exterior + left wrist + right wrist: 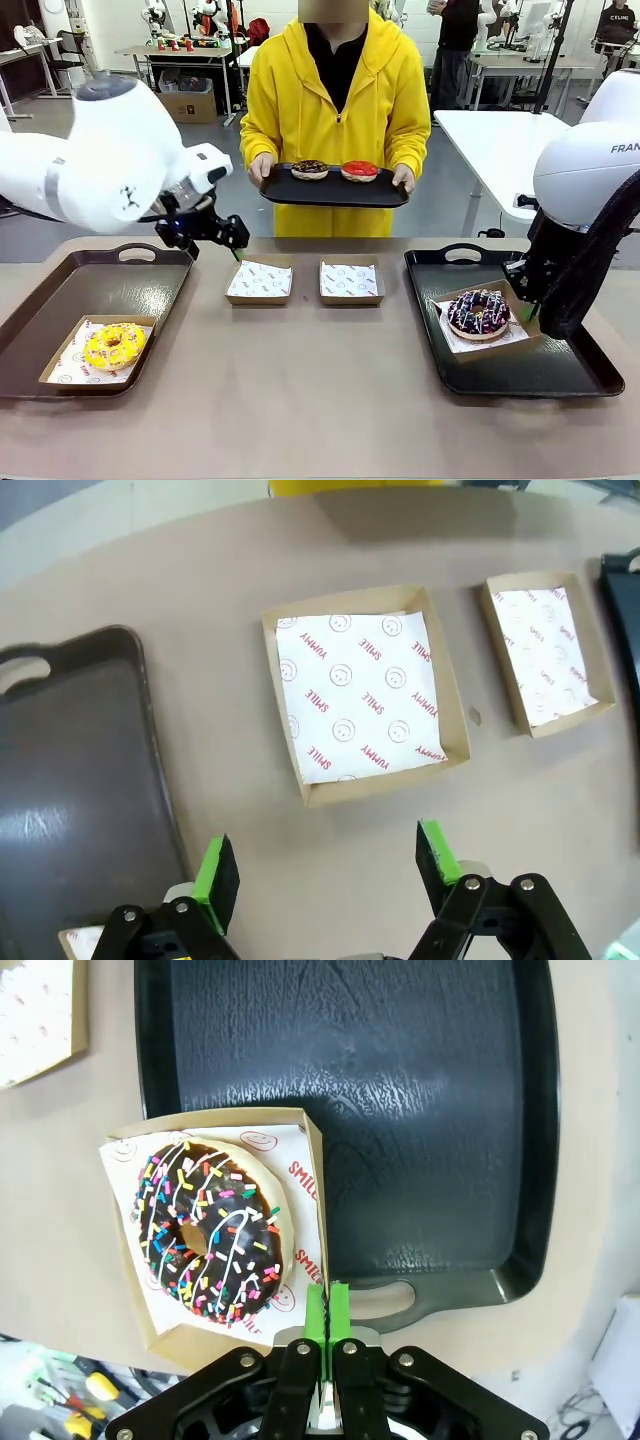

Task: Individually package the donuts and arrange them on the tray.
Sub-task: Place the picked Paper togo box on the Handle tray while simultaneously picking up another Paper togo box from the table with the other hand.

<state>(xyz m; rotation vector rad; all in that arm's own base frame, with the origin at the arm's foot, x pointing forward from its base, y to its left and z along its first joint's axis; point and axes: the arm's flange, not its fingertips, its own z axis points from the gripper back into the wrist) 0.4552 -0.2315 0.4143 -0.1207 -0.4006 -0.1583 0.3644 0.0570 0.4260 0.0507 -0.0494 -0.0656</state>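
Lying boxed, the purple donut (pixel 205 1230) sits just beside the closed right end effector (pixel 326 1305).

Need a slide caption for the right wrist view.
Right gripper pinches the wall of the box holding the sprinkled donut, at the black tray's edge.

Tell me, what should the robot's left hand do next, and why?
Probably lower the open left gripper onto the near wall of the empty box ahead and pinch it: the chocolate donut and red donut on the person's tray need boxes.
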